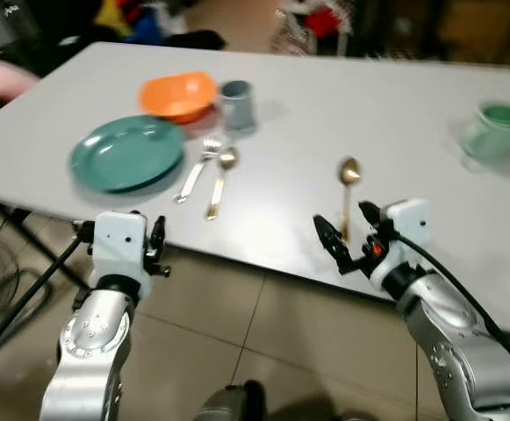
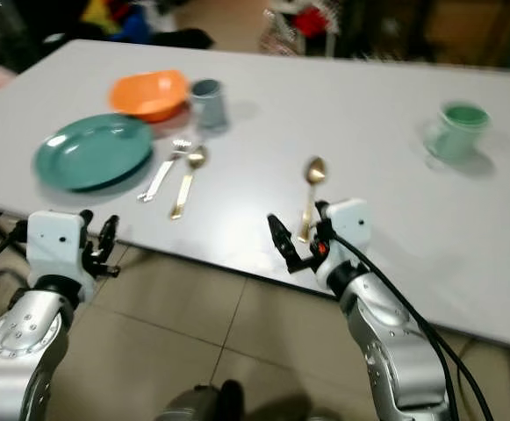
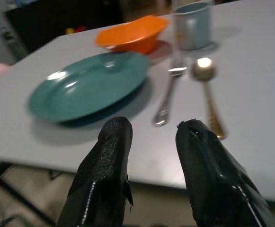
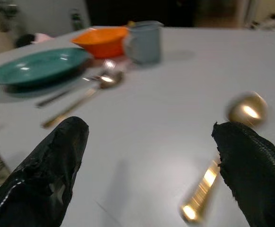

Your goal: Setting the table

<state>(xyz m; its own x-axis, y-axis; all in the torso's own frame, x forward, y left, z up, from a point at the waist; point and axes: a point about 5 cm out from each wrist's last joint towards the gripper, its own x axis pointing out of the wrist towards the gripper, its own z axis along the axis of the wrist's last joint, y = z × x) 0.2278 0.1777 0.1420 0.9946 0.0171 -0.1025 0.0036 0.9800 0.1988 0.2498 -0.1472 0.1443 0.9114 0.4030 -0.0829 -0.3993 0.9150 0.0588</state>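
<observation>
White table (image 1: pixel 325 114) held a teal plate (image 1: pixel 127 152) at 10 o'clock, orange bowl (image 1: pixel 178 94) and grey cup (image 1: pixel 236 103) behind it, fork (image 1: pixel 197 168) and gold spoon (image 1: pixel 219 180) beside it, green mug (image 1: pixel 497 130) at 2 o'clock. Lone gold spoon (image 1: pixel 348 189) lay near the front edge, 12 o'clock from the right gripper (image 1: pixel 349 235), fingers spread wide either side of its handle. Left gripper (image 1: pixel 156 241) stood slightly parted, empty. Spoon likely light, stiff, slippery, flat-lying: pinch mid-handle.

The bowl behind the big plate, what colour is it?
Orange. The bowl sits just behind the teal plate; it shows best in the left eye view.
</observation>
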